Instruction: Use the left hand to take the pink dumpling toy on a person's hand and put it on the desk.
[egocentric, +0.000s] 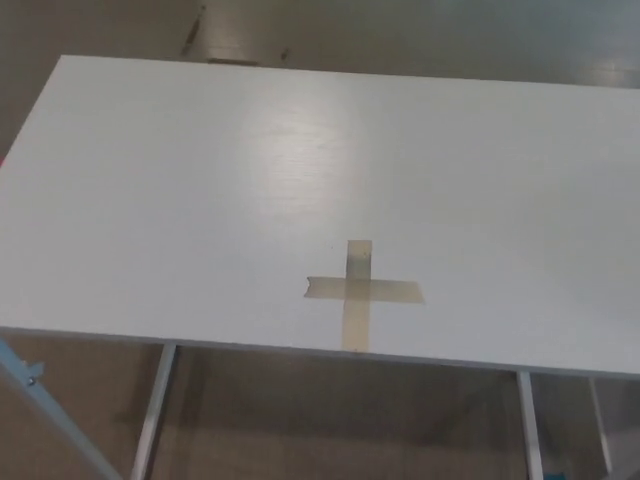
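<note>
Head view looks down on one white desk (180, 190), its top filling most of the picture, with the near edge running across the lower part and the far edge tilted slightly near the top. One cross of tan masking tape (358, 293) lies flat on the desk, near the front edge and a little right of the middle; it is made of two strips, one running toward the camera and reaching the front edge, the other crossing it from side to side. A soft patch of glare sits on the desk above and left of the cross.

The pink dumpling toy does not show anywhere in this picture, so its place cannot be told, nor how it lies relative to the robot's left hand. Neither robot hand shows, and no forearm comes in from either side, so whether the fingers are spread or pressed together cannot be told. No person's hand shows either.

Below the front edge, two metal desk legs (153, 415) are visible, one toward the left and one toward the right (529, 425). A pale blue slanted bar (40, 395) crosses the lower left corner. Beyond and beneath the desk lies a brownish floor (330, 420), dim and slightly blurred.
</note>
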